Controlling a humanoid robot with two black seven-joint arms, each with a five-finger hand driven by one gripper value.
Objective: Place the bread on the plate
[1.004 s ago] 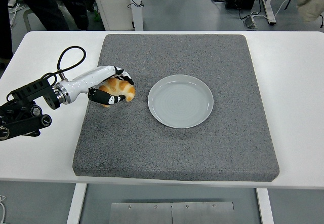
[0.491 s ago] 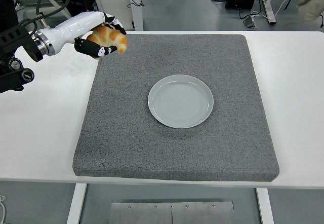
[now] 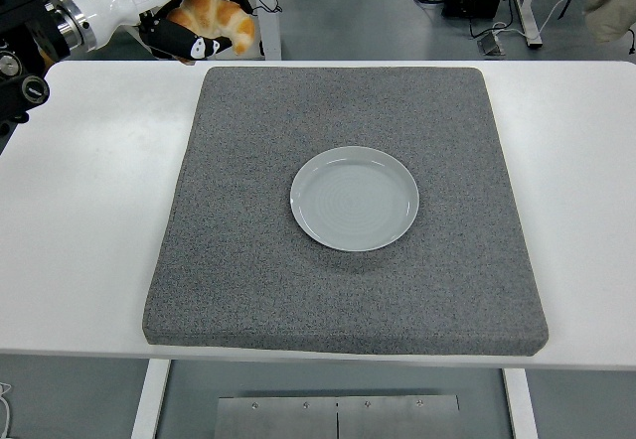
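Left robot hand (image 3: 184, 12) curled round bread (image 3: 217, 14) | high above table's left part | plate (image 3: 354, 198) well apart

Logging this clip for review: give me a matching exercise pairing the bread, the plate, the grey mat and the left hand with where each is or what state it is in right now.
Things:
1. bread
2. plate
3. grey mat
4. left hand

Places or states:
A. lies flat on the white table, under the plate
B. wrapped around the bread, at the picture's top left
C. empty, near the mat's middle
D. held up in the air, clear of the mat

Pairs: 1-D, 2-C, 3-A, 4-B
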